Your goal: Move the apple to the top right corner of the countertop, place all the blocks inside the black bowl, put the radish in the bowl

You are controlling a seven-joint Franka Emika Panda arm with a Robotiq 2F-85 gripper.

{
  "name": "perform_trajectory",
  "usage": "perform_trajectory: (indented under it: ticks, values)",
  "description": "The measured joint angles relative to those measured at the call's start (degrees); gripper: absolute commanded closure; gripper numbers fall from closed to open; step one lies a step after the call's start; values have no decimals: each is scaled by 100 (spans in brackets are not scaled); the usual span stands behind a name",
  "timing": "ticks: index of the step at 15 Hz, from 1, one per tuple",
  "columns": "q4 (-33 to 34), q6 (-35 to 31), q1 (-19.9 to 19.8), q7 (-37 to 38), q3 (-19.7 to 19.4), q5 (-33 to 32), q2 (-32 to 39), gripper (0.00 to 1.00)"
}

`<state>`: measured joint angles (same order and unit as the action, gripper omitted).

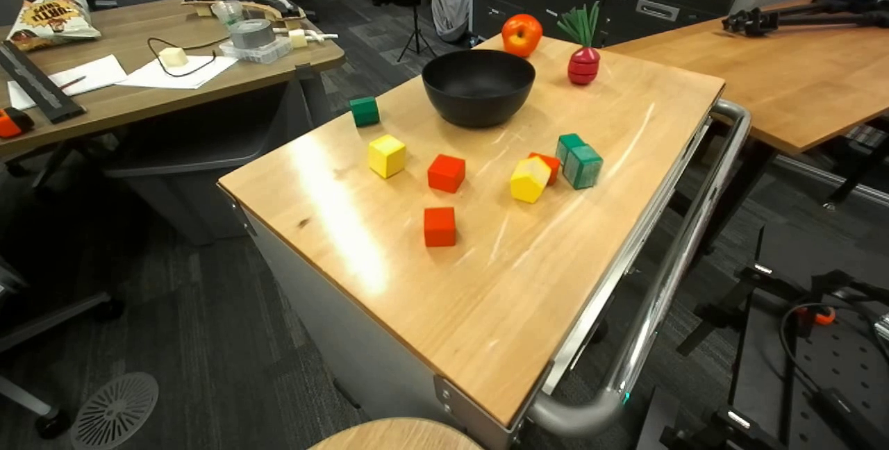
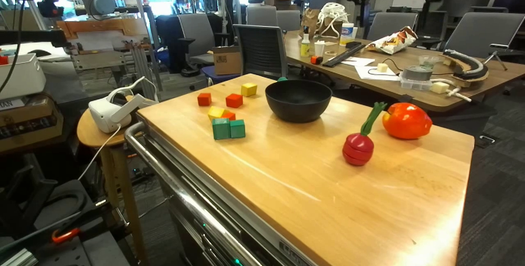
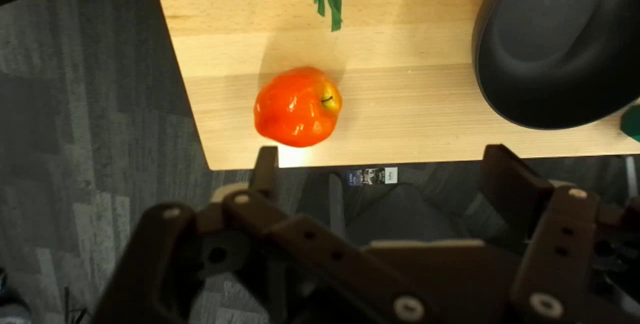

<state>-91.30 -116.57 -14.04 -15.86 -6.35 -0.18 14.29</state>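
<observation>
I have the fingers (image 3: 515, 186) spread wide with nothing between them, hanging well above the worktop (image 1: 500, 276), and I take that width as meant for straddling the apple (image 3: 295, 109). In the wrist view it sits off towards one finger instead of centred, so I'd shift across before going down. It rests near a corner, tipped with its stem end towards the black bowl (image 1: 479, 92); round and glossy, it would probably roll if I caught it off-centre, and the edge is near. Whether this is the top right corner I can't tell. The radish (image 2: 358, 150) stands upright near the apple, leaves up, which should offer an easy grasp from above, though it could foul a low approach from its side. The bowl lies between the apple and most of the blocks (image 1: 439, 226), handy for dropping things in, I'd say; every block is outside it. Two green blocks (image 1: 583, 167) stand side by side, apparently touching, and a yellow block (image 1: 529, 180) seems to lean on a red block (image 1: 553, 167) next to them, so neighbours may crowd a clean pinch there. A lone green block (image 1: 364, 111) sits near the edge, past the bowl. A metal rail (image 1: 677, 266) runs along one edge, and beyond another stands a desk (image 1: 146, 19) with a chip bag (image 1: 54, 11) and grey tape (image 1: 251, 34); I'd stay off both.
</observation>
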Motion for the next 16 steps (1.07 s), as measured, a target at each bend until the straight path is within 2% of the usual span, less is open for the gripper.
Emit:
perform_trajectory:
  ticks: [4,6,8,11,13,16]
  values:
    - [56,-29,900,812,177,-1383,-311,0]
    - [126,9,1251,877,367,-1656,-313,0]
    - [186,19,1505,807,593,-1656,-185,0]
    - [274,11,1640,224,889,-1314,145,0]
    - [257,-16,1570,-282,905,-1084,292,0]
    - [259,-56,1406,-559,904,-1010,337,0]
